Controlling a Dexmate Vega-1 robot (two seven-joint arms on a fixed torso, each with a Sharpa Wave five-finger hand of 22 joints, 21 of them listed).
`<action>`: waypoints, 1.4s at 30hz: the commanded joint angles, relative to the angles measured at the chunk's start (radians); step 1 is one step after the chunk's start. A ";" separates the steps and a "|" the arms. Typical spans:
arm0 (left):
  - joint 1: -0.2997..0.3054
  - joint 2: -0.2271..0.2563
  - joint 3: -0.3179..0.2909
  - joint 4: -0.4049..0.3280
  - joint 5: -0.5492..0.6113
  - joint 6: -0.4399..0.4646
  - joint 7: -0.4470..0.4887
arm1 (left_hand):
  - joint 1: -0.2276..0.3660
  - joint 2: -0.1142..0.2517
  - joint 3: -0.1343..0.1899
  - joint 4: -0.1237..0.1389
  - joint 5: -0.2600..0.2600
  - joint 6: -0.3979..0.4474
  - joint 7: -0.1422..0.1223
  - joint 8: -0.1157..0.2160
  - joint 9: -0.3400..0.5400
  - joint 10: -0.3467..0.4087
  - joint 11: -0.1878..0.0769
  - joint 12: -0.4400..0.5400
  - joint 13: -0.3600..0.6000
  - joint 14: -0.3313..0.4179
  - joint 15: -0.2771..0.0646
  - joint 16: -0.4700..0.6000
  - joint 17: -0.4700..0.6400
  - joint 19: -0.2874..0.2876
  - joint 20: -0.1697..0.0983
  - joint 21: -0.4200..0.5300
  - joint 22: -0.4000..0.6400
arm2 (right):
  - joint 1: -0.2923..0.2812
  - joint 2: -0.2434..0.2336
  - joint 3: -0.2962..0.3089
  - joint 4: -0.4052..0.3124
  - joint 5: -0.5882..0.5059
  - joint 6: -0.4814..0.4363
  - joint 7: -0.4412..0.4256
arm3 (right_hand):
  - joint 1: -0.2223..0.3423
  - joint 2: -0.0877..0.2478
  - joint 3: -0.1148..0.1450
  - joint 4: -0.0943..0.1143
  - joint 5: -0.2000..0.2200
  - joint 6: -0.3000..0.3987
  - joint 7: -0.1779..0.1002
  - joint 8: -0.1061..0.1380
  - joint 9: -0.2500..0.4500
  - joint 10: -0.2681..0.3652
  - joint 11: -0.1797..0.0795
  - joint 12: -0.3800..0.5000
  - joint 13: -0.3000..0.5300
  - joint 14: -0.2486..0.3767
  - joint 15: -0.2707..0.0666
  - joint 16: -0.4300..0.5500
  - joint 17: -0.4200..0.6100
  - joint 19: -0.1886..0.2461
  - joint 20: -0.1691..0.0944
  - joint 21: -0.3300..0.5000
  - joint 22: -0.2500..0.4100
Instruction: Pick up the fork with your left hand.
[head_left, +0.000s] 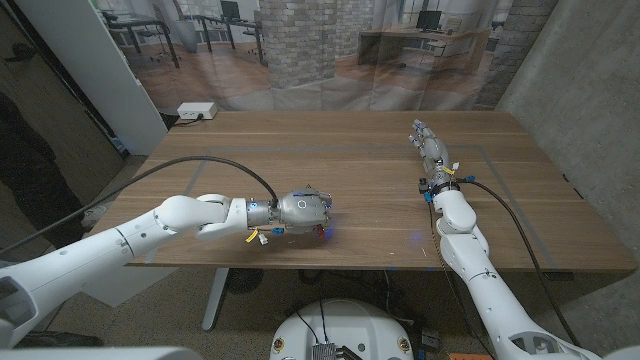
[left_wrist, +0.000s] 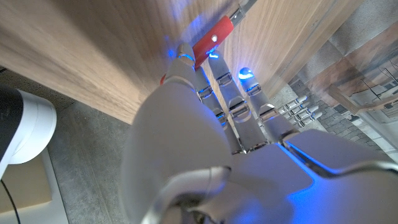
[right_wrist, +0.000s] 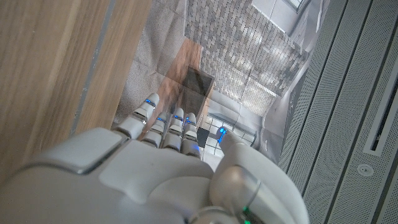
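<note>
- Wooden table (head_left: 360, 150) carries both hands; no container shows on it.
- Left hand (head_left: 300, 211) sits near the table's front edge, fingers (left_wrist: 229, 99) reaching down onto the fork (left_wrist: 213, 37); whether they grip it, I cannot tell.
- Right hand (head_left: 428, 142) lies well apart, fingers straight, holding nothing.
- Fork's red handle lies between the left fingertips.
</note>
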 joint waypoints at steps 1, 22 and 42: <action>0.004 0.000 -0.030 -0.019 0.015 0.038 0.034 | 0.008 0.016 0.000 0.006 0.010 0.034 0.001 -0.002 0.006 0.065 -0.051 0.006 0.197 0.003 -0.070 -0.008 -0.006 -0.005 -0.072 0.012 0.003 | -0.002 0.000 -0.002 -0.009 -0.006 -0.004 -0.004 | -0.006 0.001 0.004 -0.005 0.003 0.002 -0.004 -0.004 0.004 0.005 -0.005 -0.003 0.006 0.008 0.001 -0.004 0.001 -0.005 -0.032 0.000 0.003; -0.007 -0.002 -0.047 -0.036 0.027 0.091 0.055 | 0.011 0.018 -0.009 0.012 0.024 0.038 0.001 -0.006 0.007 0.071 -0.050 -0.003 0.218 0.011 -0.069 -0.017 0.002 -0.017 -0.075 0.033 0.008 | 0.014 -0.006 -0.002 -0.009 -0.008 -0.011 -0.002 | -0.008 0.002 0.005 -0.005 0.003 0.001 -0.005 -0.004 0.004 0.004 -0.006 -0.003 0.006 0.009 0.001 -0.004 0.001 -0.005 -0.033 0.000 0.003; -0.029 -0.015 -0.065 -0.043 0.040 0.151 0.090 | 0.014 0.019 -0.019 0.017 0.034 0.039 0.001 -0.012 0.008 0.076 -0.054 -0.013 0.239 0.014 -0.070 -0.027 0.010 -0.028 -0.077 0.053 0.010 | 0.034 -0.009 -0.001 -0.012 -0.017 -0.029 -0.003 | -0.009 0.003 0.006 -0.006 0.003 0.002 -0.006 -0.003 0.004 0.005 -0.007 -0.003 0.006 0.009 0.000 -0.005 0.001 -0.006 -0.034 0.001 0.003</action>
